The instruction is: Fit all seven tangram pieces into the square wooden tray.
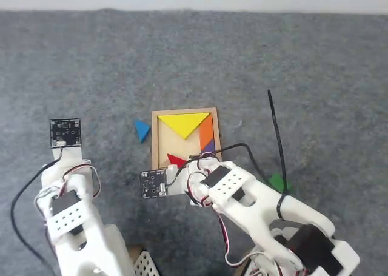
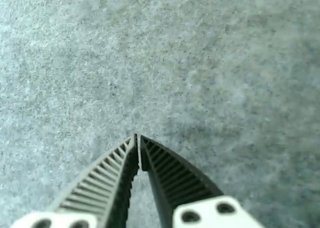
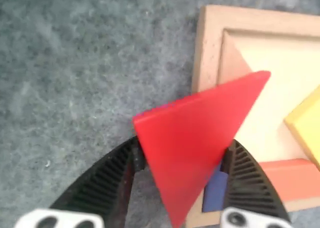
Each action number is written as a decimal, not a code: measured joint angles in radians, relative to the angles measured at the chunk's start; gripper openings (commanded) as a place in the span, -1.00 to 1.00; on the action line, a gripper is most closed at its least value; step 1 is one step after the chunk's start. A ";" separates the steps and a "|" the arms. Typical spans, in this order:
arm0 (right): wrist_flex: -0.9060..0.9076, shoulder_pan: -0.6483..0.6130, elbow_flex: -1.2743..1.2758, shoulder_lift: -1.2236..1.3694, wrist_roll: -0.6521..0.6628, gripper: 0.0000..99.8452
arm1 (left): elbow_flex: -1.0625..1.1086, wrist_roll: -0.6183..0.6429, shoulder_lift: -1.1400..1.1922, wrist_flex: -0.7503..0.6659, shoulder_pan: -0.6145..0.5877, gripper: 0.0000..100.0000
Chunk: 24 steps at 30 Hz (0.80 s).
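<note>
The right pincer point(image 3: 185, 149) was clenched on a flat red triangular tangram piece point(image 3: 197, 138). It held the piece tilted over the near edge of the square wooden tray point(image 3: 207, 42), with one tip reaching past the rim toward the tray's bare floor. Inside the tray, a large yellow triangle point(image 1: 182, 124) lay along the far side. An orange piece point(image 1: 207, 130) sat against the right wall, with a small purple-blue piece point(image 1: 209, 147) just nearer than it. A blue triangle point(image 1: 142, 130) lay on the grey felt surface point(image 1: 303, 76) just beside the tray's left wall, and a green piece point(image 1: 277, 181) lay well apart to the right. The left pincer point(image 2: 138, 138) was clenched on nothing, above bare felt.

The step in hand looked to be seating the red triangle. To do it well, the piece would first need levelling. It should then be turned until its edges ran parallel with the tray walls and carried fully inside the rim before being lowered. A corner left on the rim would keep it propped up. The pincer should release only once the piece lay flat, without nudging the purple-blue piece close by.
</note>
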 measured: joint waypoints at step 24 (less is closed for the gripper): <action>-0.100 0.147 0.002 -0.101 -0.367 -0.98 | 0.018 -0.025 -0.002 0.000 0.000 -0.97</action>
